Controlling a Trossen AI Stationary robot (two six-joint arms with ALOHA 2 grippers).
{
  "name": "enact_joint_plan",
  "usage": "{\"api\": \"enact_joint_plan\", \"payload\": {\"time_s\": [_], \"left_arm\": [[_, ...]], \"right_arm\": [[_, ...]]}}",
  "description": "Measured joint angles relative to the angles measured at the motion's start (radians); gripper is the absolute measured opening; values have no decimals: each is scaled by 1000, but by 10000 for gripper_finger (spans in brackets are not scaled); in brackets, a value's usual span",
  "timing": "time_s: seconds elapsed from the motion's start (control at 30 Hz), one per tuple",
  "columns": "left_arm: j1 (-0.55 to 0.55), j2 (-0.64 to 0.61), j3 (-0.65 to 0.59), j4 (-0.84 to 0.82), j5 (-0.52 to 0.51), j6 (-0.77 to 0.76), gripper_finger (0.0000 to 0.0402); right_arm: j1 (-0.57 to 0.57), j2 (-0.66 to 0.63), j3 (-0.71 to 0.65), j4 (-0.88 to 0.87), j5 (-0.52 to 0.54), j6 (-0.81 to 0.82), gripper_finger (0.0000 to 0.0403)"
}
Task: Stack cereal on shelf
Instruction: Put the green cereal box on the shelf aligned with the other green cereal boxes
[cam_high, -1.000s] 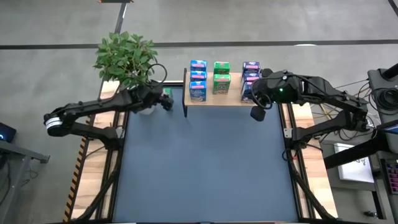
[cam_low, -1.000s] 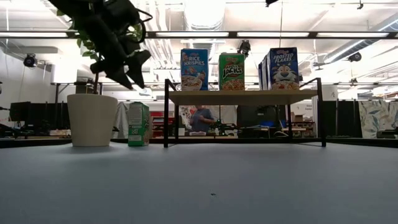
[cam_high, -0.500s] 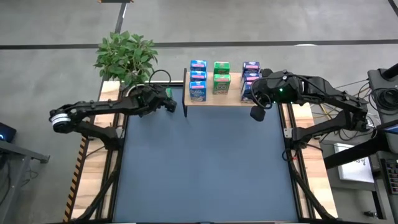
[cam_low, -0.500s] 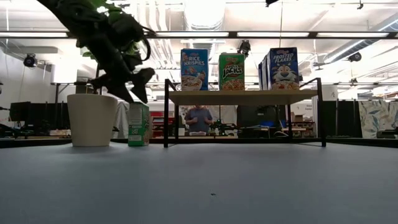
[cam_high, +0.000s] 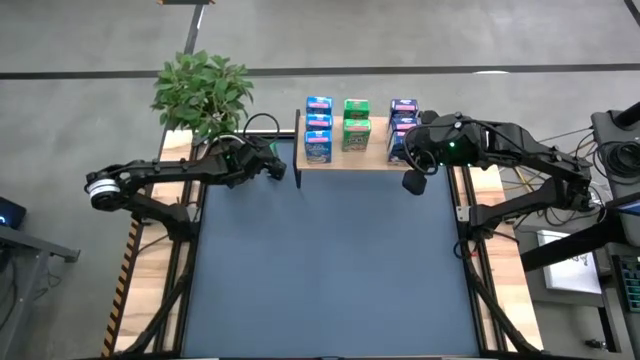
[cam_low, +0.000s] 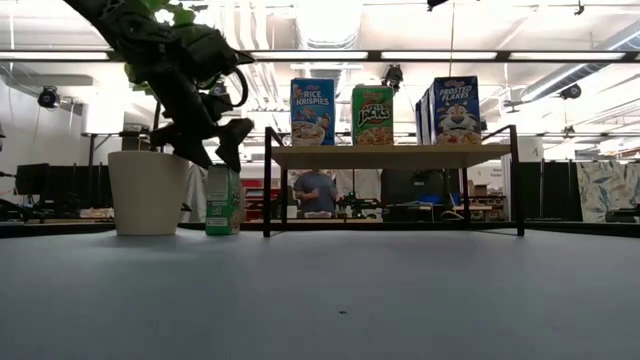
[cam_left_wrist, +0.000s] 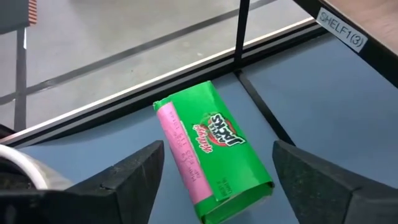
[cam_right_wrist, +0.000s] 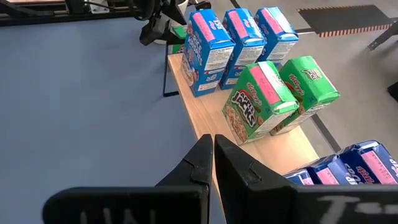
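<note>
The left gripper (cam_left_wrist: 214, 171) hangs with its jaws wide apart just above a green cereal box (cam_left_wrist: 213, 158) standing on the table (cam_high: 330, 260), between the shelf (cam_high: 350, 158) and a white plant pot (cam_low: 148, 192). The right gripper (cam_right_wrist: 212, 163), jaws pressed together, waits by the shelf's other end, where more boxes (cam_low: 313, 111) stand in rows.

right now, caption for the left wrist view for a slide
Open left gripper poised over green cereal box on the mat beside the shelf leg.
</note>
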Motion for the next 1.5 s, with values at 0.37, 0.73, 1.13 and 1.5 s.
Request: {"api": "enact_joint_plan", "payload": {"time_s": [0.37,0.73,1.13,1.5], "left_arm": [[-1,0,-2,-16,-10,-18,213],[-25,0,-5,-32,21,-43,167],[-106,-84,-5,-82,25,-77,143],[-201,-244,-5,-234,28,-105,137]], "right_arm": [[0,0,0,-1,0,3,9],[0,0,0,-1,-1,4,9],[0,0,0,-2,-4,1,9],[0,0,-11,-2,-6,0,9]]}}
